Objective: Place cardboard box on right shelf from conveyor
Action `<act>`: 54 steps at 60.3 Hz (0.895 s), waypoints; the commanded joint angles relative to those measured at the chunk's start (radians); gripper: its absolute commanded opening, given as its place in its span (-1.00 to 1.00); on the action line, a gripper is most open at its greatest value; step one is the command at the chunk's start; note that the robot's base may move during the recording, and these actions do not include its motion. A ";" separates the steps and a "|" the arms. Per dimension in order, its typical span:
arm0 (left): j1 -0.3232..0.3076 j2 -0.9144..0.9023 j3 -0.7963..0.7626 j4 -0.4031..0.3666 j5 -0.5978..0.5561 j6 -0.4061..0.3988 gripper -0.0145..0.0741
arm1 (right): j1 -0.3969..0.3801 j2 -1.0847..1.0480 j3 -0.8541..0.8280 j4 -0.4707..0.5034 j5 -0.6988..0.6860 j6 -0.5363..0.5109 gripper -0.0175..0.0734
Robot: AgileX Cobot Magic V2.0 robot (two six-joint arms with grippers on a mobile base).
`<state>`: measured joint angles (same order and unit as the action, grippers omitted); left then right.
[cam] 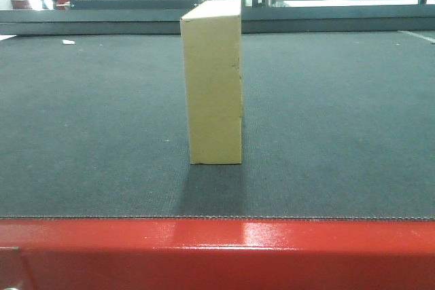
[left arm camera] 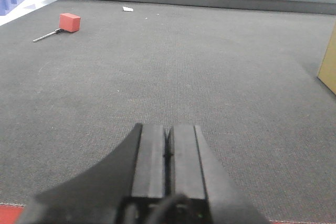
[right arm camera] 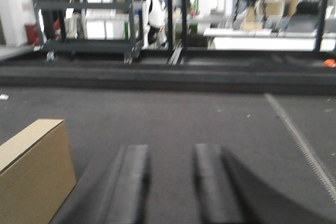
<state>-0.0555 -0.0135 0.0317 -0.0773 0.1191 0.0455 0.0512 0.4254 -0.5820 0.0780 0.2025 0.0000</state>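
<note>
Squarely upright, cardboard box (cam: 212,83) stands mid-belt on conveyor (cam: 102,134), behind red frame edge (cam: 217,249). Left gripper (left arm camera: 168,129) pressed together, box off to its rt; right gripper (right arm camera: 170,153) spread, box to its left. Red block (left arm camera: 69,22) w/ thin rod lies well apart, far left.

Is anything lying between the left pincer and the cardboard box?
No. In the left wrist view, only bare conveyor belt separates the left pincer from the cardboard box.

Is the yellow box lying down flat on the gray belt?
No, the cardboard box stands upright on the conveyor, taller than it is wide in the front view.
</note>
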 commanded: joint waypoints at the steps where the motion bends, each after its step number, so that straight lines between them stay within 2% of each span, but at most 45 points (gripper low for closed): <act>1: -0.008 -0.013 0.008 -0.006 -0.086 0.000 -0.94 | 0.035 0.145 -0.113 0.000 -0.031 -0.011 0.71; 3: -0.008 -0.013 0.008 -0.006 -0.086 0.000 -0.94 | 0.052 0.193 -0.150 0.000 -0.002 -0.011 0.81; 12: -0.008 -0.013 0.008 -0.006 -0.086 0.000 -0.94 | 0.159 0.404 -0.343 -0.001 0.137 -0.011 0.76; 21: -0.008 -0.013 0.008 -0.006 -0.086 0.000 -0.94 | 0.330 0.630 -0.546 -0.023 0.240 -0.011 0.76; 28: -0.008 -0.013 0.008 -0.006 -0.086 0.000 -0.93 | 0.433 0.781 -0.697 -0.025 0.322 0.010 0.76; 33: -0.008 -0.013 0.008 -0.006 -0.086 0.000 -0.94 | 0.495 0.889 -0.825 -0.037 0.414 0.082 0.76; 38: -0.008 -0.013 0.008 -0.006 -0.086 0.000 -0.94 | 0.550 0.993 -0.963 -0.078 0.514 0.199 0.76; 54: -0.008 -0.013 0.008 -0.006 -0.086 0.000 -0.94 | 0.661 1.277 -1.339 -0.321 0.873 0.618 0.76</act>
<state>-0.0555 -0.0135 0.0317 -0.0773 0.1191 0.0455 0.6918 1.6808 -1.7996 -0.1447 1.0120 0.4828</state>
